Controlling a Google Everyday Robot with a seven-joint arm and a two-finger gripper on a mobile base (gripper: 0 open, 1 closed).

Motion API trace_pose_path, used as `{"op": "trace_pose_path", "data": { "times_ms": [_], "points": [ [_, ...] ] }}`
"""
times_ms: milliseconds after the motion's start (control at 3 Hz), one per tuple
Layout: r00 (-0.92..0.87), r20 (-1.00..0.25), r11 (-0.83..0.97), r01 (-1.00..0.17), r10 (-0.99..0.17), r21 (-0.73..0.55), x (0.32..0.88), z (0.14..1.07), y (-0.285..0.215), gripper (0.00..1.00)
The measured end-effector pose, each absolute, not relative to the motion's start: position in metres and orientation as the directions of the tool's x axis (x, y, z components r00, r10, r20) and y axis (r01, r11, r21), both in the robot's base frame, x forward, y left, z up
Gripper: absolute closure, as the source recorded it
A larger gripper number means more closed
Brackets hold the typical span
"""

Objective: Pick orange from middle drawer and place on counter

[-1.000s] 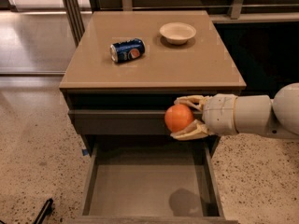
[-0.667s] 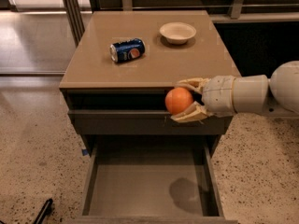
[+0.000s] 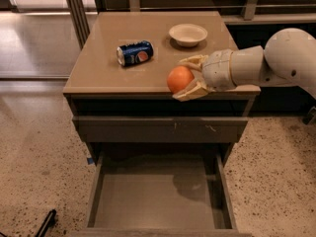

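**Orange lifted to counter height, in the claw's grasp**

Since 0.7 s ago: the gripper has risen and carried the orange up from in front of the shut drawer front to the level of the counter's front edge. The white arm reaches in from the right, as before. The blue soda can and the bowl have not moved.

Claw: closed on the orange, one pale finger above it and one below.

Orange: held between the fingers, over the front right part of the counter; whether it touches the top, cannot tell. The can lies well to its left, the bowl behind it.

The middle drawer stands pulled out below, its flat floor bare apart from a shadow.
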State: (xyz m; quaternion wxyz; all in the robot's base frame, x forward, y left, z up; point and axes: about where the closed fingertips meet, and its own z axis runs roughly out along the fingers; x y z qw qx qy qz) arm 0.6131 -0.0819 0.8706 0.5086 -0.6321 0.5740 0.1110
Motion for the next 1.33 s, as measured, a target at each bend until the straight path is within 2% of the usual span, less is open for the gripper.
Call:
{"op": "trace_pose_path", "data": {
  "times_ms": [667,1333],
  "points": [
    [0.328,-0.720,0.161,-0.840,-0.612,-0.519,0.658,0.888,-0.066,1.00],
    [0.292,-0.770,0.258,-0.825,-0.567,-0.503,0.674,0.879,-0.073,1.00]
  ]
}}
